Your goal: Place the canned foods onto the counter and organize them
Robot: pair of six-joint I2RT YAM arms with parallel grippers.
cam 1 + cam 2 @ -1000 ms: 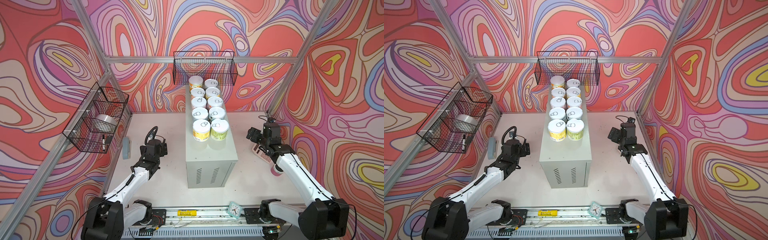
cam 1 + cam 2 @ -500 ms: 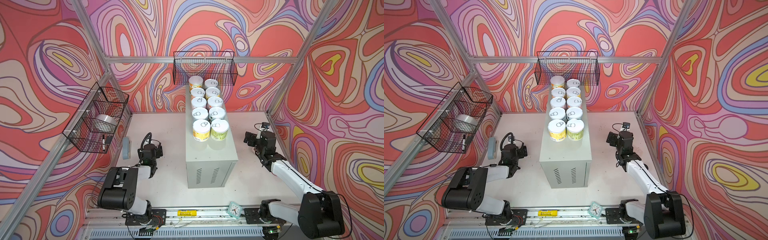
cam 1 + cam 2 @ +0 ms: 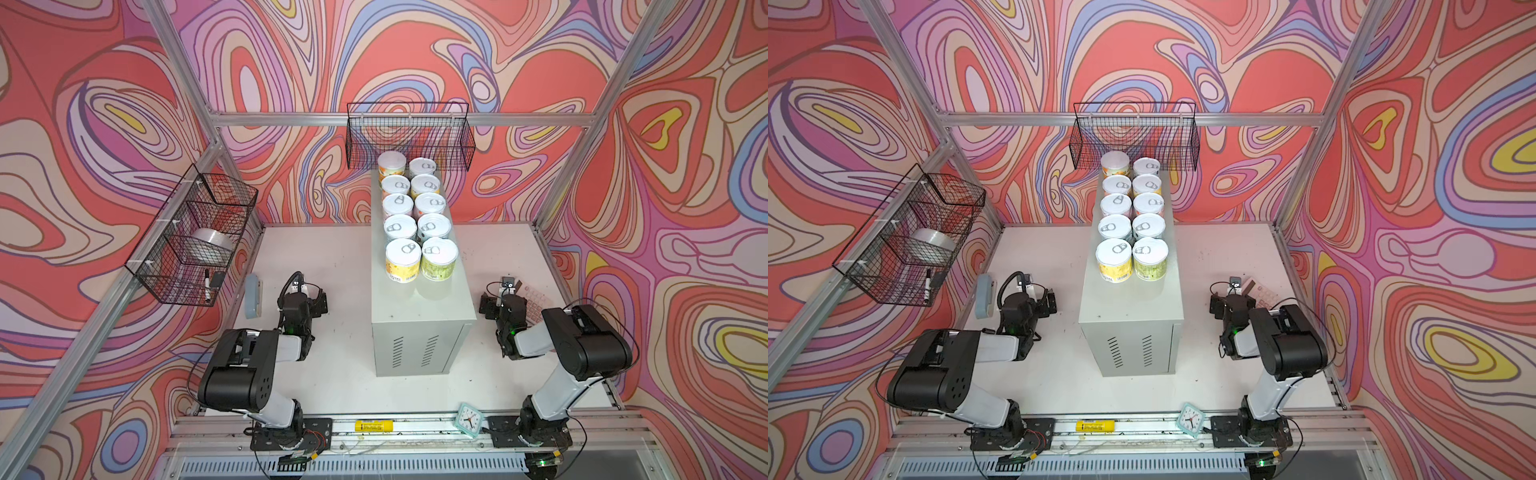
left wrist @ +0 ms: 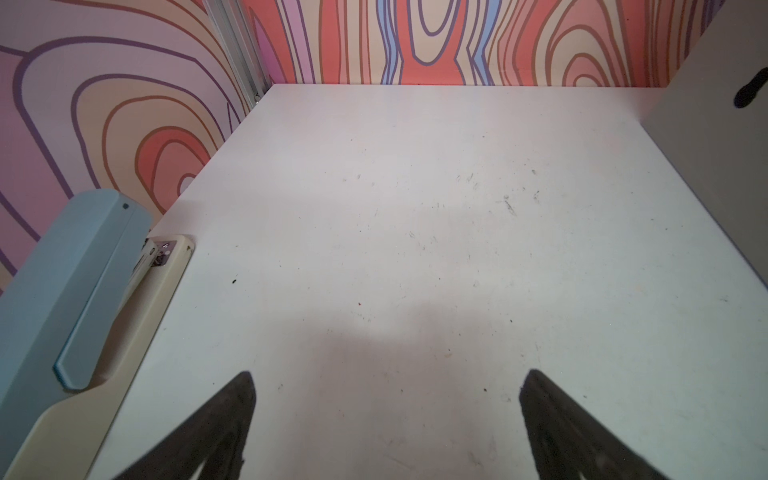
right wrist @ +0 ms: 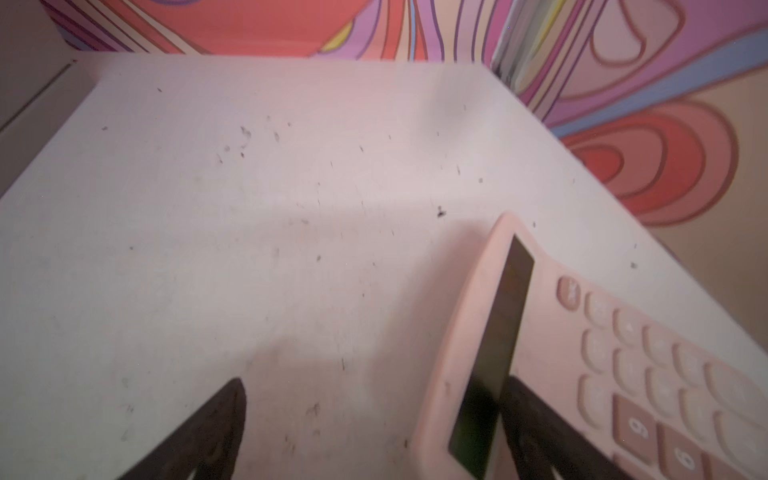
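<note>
Several canned foods (image 3: pixel 402 258) (image 3: pixel 1114 259) with silvery pull-tab lids stand in two tidy columns on the far half of the counter (image 3: pixel 424 316) (image 3: pixel 1133 303), a tall light-grey box with vent slits on its near end. My left gripper (image 3: pixel 319 302) (image 3: pixel 1051 303) (image 4: pixel 387 374) hovers low over the bare white table left of the counter, open and empty. On the counter's other side my right gripper (image 3: pixel 485 306) (image 3: pixel 1216 305) (image 5: pixel 374 380) is open too, holding nothing. One of its fingers (image 5: pixel 540 419) lies over the edge of a pink calculator (image 5: pixel 623 353).
A blue stapler (image 3: pixel 252 296) (image 4: pixel 83 270) lies by the left wall. The pink calculator (image 3: pixel 536 301) lies by the right wall. A mint clock (image 3: pixel 469 419) and a yellow cylinder (image 3: pixel 374 426) sit on the front rail. Wire baskets hang on the left wall (image 3: pixel 195 232) and on the back wall (image 3: pixel 409 137).
Both arms have folded back toward the front rail, and the grippers have come down low over the table on either side of the counter. The cans have not moved.
</note>
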